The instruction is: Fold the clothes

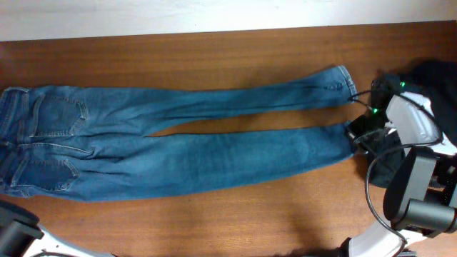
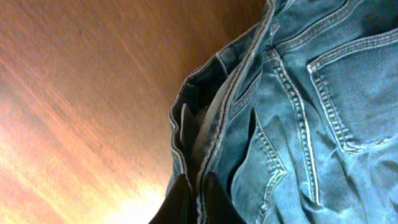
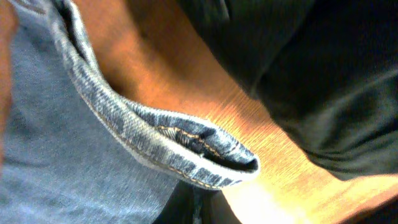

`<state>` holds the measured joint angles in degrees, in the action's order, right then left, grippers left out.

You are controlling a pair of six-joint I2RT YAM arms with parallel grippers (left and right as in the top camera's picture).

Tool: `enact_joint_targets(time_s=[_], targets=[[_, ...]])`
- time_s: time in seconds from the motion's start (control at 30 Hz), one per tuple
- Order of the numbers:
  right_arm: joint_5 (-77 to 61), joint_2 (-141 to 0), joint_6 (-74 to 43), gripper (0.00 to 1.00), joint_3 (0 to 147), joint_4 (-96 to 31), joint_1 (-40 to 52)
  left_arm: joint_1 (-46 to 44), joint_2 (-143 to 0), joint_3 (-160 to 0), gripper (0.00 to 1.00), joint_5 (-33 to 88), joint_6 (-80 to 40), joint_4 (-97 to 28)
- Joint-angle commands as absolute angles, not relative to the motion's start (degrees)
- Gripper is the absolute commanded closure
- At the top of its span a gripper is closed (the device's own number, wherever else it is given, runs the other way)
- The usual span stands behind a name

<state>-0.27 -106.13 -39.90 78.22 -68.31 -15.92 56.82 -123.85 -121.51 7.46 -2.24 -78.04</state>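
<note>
From overhead, the jeans lie flat along the wooden worktop, seat up, with the waistband at the far left edge and both legs running right. The upper leg ends in open wood. The lower leg ends at the right hand, which sits right on its hem. The black garment is bunched at the right edge, partly under the right arm and crowding that end. A black cable loops beside the arm. Only part of the left arm shows, at the lower left corner near the waistband.

In the left wrist view, the left hand is closed, its two dark fingers pinching the waistband's edge between them. The denim fills the right side, back pocket included; bare worktop fills the left.

In the right wrist view, the leg's hem curls open just above the right hand, whose fingers are closed on the denim at the bottom edge. The black garment lies just beyond, across a strip of worktop, apart from the hem.
</note>
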Motion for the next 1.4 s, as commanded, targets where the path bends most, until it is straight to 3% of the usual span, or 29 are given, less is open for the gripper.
enact_joint_targets(time_s=[0.0,0.37,0.57,0.93,1.37], targets=[[3.49,-106.00,-36.07,0.96,83.48,-71.29,-15.86,57.04,-121.14,-124.20,1.00,7.68,-2.15,-80.03],[2.31,-106.00,-34.72,0.96,95.11,-71.81,-15.81,55.96,-121.14,-132.35,1.00,8.14,-2.24,-82.28],[-5.45,-106.06,-34.74,0.96,96.40,-63.94,-15.73,50.41,-121.14,-132.70,0.99,10.11,-2.42,-74.54],[-5.52,-106.13,-34.65,0.96,96.40,-49.34,-11.16,42.46,-121.16,-132.68,0.99,6.00,-2.39,-64.40],[1.10,-106.56,-34.72,0.96,96.40,-41.91,-10.50,42.15,-122.32,-132.03,0.99,1.67,-2.37,-54.81]])
